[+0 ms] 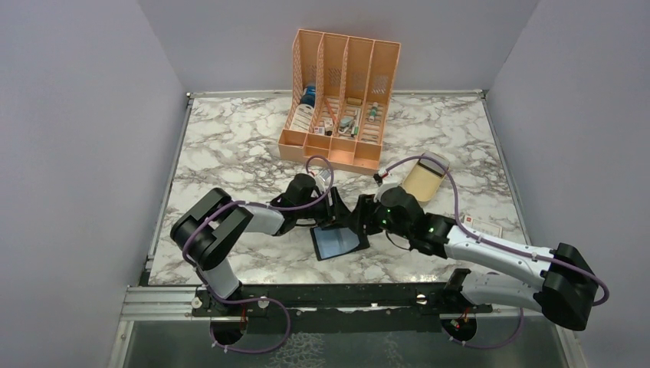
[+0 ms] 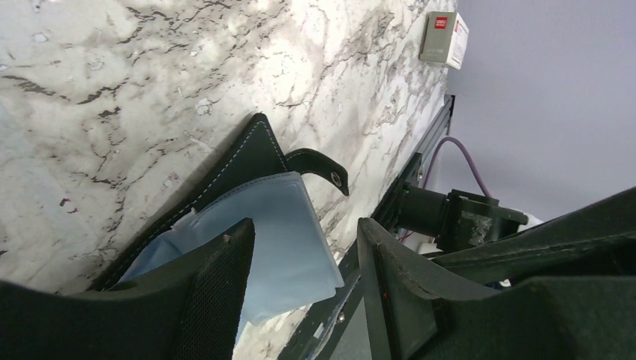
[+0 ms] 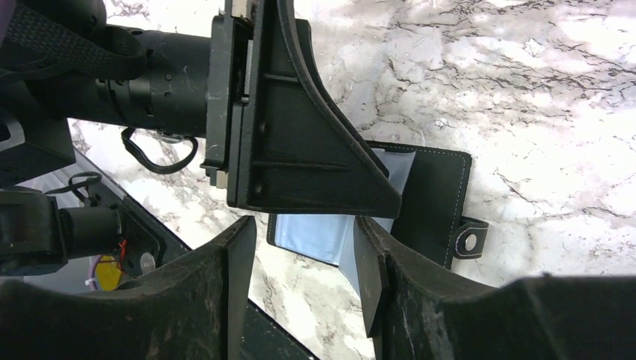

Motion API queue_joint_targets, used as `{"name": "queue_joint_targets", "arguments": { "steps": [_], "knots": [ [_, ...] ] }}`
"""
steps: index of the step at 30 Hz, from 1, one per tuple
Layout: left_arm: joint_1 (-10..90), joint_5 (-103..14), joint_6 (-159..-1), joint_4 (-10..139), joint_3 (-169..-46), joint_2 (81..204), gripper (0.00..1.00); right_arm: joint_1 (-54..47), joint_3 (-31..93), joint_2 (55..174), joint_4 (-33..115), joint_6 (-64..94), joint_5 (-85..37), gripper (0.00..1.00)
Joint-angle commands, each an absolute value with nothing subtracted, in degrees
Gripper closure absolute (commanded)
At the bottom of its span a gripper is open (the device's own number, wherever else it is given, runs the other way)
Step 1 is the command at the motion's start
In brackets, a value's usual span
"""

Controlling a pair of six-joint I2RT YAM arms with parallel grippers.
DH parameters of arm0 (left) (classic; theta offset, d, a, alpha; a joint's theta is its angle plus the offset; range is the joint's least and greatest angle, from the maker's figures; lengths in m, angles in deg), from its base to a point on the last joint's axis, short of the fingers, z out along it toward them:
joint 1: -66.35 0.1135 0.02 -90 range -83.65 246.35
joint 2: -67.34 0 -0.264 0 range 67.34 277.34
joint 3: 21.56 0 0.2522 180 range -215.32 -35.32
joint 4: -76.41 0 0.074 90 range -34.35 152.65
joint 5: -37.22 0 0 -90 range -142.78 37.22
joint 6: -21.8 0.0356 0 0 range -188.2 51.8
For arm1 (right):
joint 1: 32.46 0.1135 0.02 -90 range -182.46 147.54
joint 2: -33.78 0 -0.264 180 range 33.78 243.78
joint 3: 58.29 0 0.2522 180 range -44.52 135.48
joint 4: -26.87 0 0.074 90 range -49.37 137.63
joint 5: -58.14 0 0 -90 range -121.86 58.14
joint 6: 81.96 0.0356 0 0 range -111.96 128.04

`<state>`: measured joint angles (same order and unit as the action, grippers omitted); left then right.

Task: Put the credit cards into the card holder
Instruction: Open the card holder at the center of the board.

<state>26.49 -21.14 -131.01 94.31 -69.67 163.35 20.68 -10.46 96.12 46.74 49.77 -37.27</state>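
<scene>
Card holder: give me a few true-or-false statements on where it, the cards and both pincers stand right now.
1. The card holder lies open on the marble table. True.
2. The whitish card with red marks is tucked into the holder. False: it lies on the table off to the holder's right, apart from it.
3. The left pincer and right pincer are both over the holder, jaws apart. True.
4. The snap tab is buttoned shut. False: it sticks out free past the cover's edge.
</scene>
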Motion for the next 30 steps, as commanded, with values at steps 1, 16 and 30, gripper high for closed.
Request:
{"name": "queue_joint_targets", "arguments": {
  "steps": [1,16,30],
  "knots": [
    [26.18,-23.00,-129.39,95.77,-71.43,164.03,0.45,20.54,-10.32,97.21,45.28,48.34,-35.25,0.51],
    [34.08,-30.19,-123.39,79.06,-72.87,152.46,0.44,20.62,-5.49,113.55,49.52,48.53,-39.39,0.63],
    [36.52,-35.20,-113.00,54.85,-67.86,140.35,0.48,20.97,-1.39,124.68,60.86,49.84,-50.00,0.64]
  ]
}}
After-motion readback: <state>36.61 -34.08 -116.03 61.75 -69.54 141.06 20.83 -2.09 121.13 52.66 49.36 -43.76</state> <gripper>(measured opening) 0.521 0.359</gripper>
